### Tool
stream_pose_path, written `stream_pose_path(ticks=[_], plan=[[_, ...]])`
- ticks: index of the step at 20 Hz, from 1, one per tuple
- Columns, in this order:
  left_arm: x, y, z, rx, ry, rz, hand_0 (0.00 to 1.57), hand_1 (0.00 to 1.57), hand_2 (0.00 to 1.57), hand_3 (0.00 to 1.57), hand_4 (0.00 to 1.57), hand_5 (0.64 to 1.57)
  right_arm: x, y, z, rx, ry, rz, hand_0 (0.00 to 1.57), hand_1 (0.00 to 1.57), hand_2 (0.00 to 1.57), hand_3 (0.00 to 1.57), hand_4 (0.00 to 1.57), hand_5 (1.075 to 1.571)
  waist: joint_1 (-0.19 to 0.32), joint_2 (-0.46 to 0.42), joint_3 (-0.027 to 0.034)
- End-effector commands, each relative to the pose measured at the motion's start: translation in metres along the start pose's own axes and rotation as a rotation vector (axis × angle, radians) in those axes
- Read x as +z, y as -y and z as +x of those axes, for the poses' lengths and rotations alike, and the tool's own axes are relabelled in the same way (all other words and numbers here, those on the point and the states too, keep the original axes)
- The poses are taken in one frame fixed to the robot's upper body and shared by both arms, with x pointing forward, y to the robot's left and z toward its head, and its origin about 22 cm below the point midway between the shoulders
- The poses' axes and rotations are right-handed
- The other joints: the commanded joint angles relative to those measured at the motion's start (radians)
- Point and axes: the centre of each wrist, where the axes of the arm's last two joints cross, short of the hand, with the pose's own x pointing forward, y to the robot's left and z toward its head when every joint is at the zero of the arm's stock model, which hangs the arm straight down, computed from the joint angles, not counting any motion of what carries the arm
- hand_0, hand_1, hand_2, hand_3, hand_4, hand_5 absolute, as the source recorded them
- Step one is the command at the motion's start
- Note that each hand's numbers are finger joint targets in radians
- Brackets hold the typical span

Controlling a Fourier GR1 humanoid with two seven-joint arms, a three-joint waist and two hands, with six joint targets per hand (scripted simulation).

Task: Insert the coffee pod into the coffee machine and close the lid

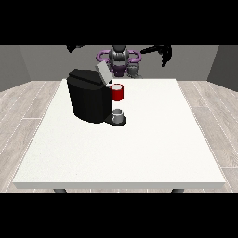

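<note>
The black coffee machine stands on the white table, left of the middle. Its grey lid is tilted up and open. A red pod holder juts from the machine's front, showing a pale top. A small grey cylinder, which is part of the robot's own body, shows behind the table's far edge by the robot's torso. The hand at the view's right hangs high above the far edge with its fingers pointing down and holding nothing. The hand at the view's left hovers behind and above the machine.
A small grey cup stands on the machine's base plate below the red holder. The robot's torso is behind the far edge. Wooden floor surrounds the table.
</note>
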Motion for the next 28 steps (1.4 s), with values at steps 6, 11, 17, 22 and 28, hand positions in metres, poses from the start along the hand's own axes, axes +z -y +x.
stream_pose_path(ticks=[6,11,17,22,28], plan=[[0.023,0.029,-0.024,0.161,0.01,-0.026,0.0,0.0,0.0,0.0,0.06,1.571,-0.015,-0.013,0.011,0.091,-0.008,0.076,0.0,0.0,0.0,0.0,0.24,1.571,0.111,0.004,0.0006],[0.038,0.011,-0.015,0.169,0.055,-0.018,0.0,0.0,0.0,0.0,0.0,1.571,-0.027,-0.014,0.014,0.118,0.041,0.073,0.0,0.0,0.0,0.0,0.0,1.571,0.13,0.051,0.0007],[0.046,0.021,0.004,0.179,0.107,-0.022,0.0,0.0,0.0,0.0,0.1,1.571,-0.043,-0.008,0.008,0.044,0.042,0.073,0.0,0.0,0.0,0.0,0.0,1.571,0.161,0.104,0.001],[0.065,0.027,-0.003,0.193,0.138,0.028,0.0,0.0,0.0,0.0,0.0,1.571,-0.061,-0.002,0.015,0.032,0.003,0.071,0.0,0.0,0.0,0.0,0.0,1.571,0.152,0.155,0.0007],[0.079,-0.002,0.003,0.156,0.149,0.101,0.0,0.0,0.0,0.0,0.0,1.571,-0.073,-0.022,0.026,0.025,0.068,0.144,0.0,0.0,0.0,0.0,0.0,1.571,0.077,0.223,0.0005]])
